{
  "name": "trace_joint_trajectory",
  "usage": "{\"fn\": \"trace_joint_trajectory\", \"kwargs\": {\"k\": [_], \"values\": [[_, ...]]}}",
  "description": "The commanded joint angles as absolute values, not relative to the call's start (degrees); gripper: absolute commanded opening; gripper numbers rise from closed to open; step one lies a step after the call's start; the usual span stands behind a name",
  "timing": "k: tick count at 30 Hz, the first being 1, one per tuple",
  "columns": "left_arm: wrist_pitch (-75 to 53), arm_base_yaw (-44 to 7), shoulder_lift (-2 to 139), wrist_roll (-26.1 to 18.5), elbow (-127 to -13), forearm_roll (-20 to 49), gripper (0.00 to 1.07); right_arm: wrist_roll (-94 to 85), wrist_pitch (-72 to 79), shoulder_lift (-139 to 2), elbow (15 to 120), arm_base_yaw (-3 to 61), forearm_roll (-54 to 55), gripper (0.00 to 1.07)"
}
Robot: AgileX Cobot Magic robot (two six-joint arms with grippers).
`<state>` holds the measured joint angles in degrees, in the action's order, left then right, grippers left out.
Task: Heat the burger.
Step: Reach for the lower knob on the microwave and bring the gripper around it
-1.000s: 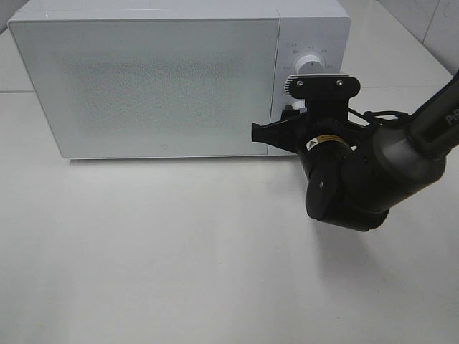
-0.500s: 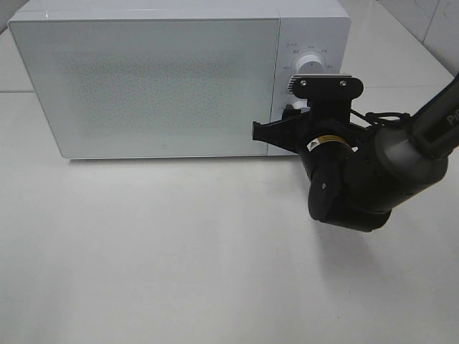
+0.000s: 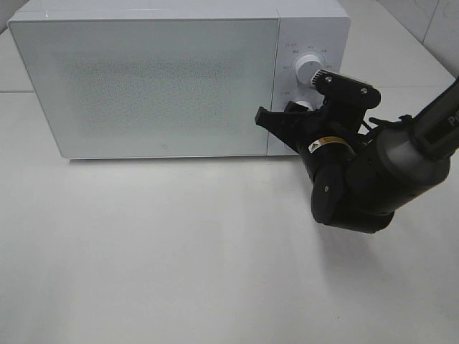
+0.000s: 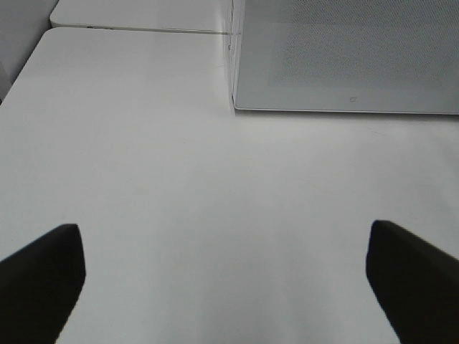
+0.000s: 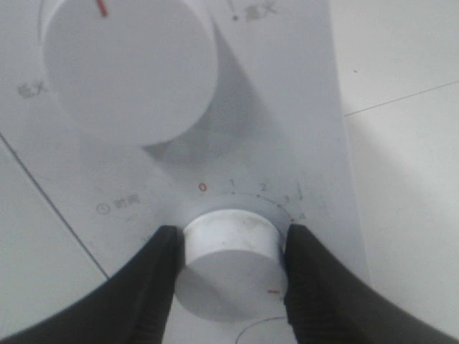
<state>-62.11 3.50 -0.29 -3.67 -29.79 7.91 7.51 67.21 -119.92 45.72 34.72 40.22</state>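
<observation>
In the high view's right half, the right gripper (image 3: 300, 113) is closed partway on the small white round timer knob (image 5: 229, 254) of the boxy white microwave oven (image 3: 215, 8). Both black fingers (image 5: 154, 279) are pressed against its rim, evidently so the time can be dialled. The larger white knob (image 5: 129, 68) is left untouched. The burger is not seen — it is judged to lie behind the shut frosted door (image 3: 143, 86). The left gripper (image 4: 224, 240) is held wide open and empty over the white table (image 4: 179, 165), out of the way.

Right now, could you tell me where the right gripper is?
On the right of the exterior high view, the right gripper is against the microwave, shut on its lower knob, just below the upper knob.
</observation>
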Motion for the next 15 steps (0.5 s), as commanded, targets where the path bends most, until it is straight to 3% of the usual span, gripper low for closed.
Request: {"fn": "trace_joint_trajectory", "kwargs": {"k": [1, 15], "values": [[-61.5, 3.6, -1.3, -3.3, -29.7, 8.1, 1.0, 18.6, 68.4, -119.6, 47.2, 34.8, 33.5, 0.0], [-61.5, 3.6, -1.3, -3.3, -29.7, 8.1, 1.0, 61.7, 67.7, -119.6, 47.2, 34.8, 30.7, 0.0]]}}
